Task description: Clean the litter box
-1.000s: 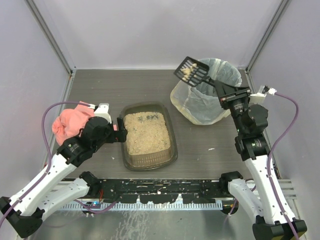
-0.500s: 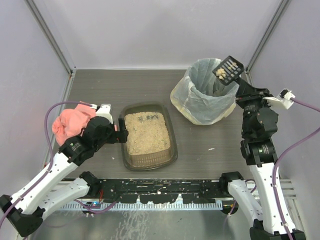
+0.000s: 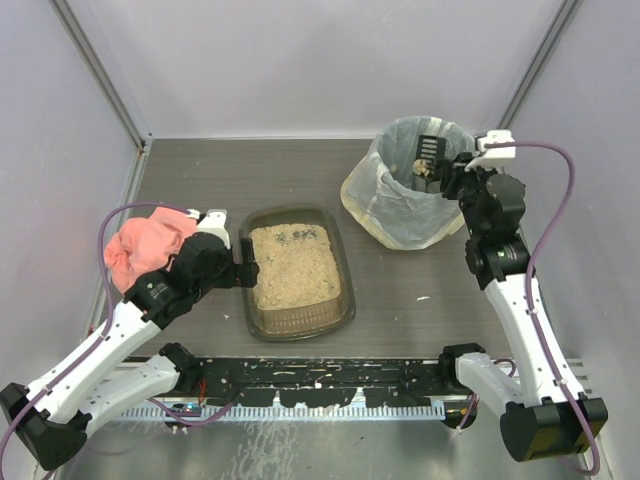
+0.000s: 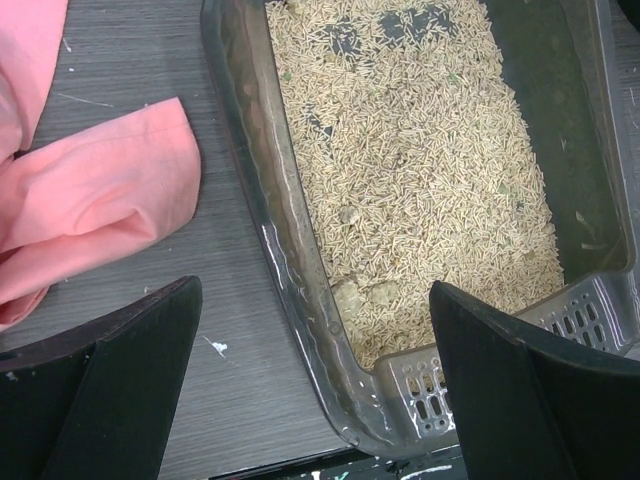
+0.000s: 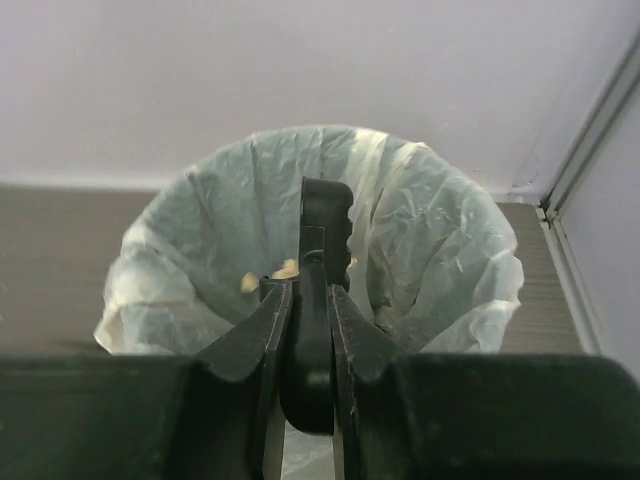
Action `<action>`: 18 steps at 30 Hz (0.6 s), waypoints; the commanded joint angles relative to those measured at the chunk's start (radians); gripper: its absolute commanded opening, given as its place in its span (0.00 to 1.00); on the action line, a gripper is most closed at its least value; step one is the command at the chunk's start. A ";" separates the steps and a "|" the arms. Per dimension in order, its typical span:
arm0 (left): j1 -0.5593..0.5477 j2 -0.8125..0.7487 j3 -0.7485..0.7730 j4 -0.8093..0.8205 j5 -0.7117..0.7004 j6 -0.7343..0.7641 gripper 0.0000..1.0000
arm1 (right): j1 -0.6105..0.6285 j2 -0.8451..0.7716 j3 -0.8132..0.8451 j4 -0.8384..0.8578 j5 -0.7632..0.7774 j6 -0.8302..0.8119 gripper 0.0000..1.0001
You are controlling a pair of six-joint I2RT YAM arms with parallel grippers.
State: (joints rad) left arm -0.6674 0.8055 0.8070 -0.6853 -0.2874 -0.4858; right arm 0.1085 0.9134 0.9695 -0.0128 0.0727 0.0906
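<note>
Litter box: we see the litter box [image 3: 296, 268] mid-table, between both arms.
Left gripper: only the left wrist view shows the left gripper [image 4: 312, 292] spread astride its left wall.
Right gripper: the right gripper [image 5: 305, 290] pinches the scoop [image 5: 325, 210] over the bin [image 5: 430, 240].

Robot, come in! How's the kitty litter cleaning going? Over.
Right gripper shut on scoop, tipped over lined bin. Left gripper open beside litter box, left wall. Pink cloth beside box, not touching. Over.

One litter box [image 3: 300, 323], one bag-lined bin [image 3: 385, 215], one pink cloth [image 3: 145, 250], one black scoop [image 5: 322, 230], and two end effectors: left end effector [image 4: 330, 380], right end effector [image 5: 305, 292].
</note>
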 commanded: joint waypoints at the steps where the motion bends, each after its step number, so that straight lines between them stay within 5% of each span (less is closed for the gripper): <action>1: 0.000 -0.016 0.000 0.038 -0.002 0.000 0.98 | 0.000 0.013 0.048 0.067 -0.185 -0.267 0.01; 11: 0.000 -0.001 -0.009 0.047 0.001 -0.003 0.98 | 0.000 0.003 0.063 0.103 -0.185 -0.362 0.01; 18: 0.000 0.001 -0.040 0.109 -0.036 -0.030 0.98 | 0.000 -0.087 0.054 0.174 -0.061 -0.205 0.01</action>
State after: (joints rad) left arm -0.6674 0.8120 0.7834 -0.6685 -0.2897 -0.4908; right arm 0.1093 0.9043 0.9962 0.0189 -0.0807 -0.2115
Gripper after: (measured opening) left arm 0.991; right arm 0.232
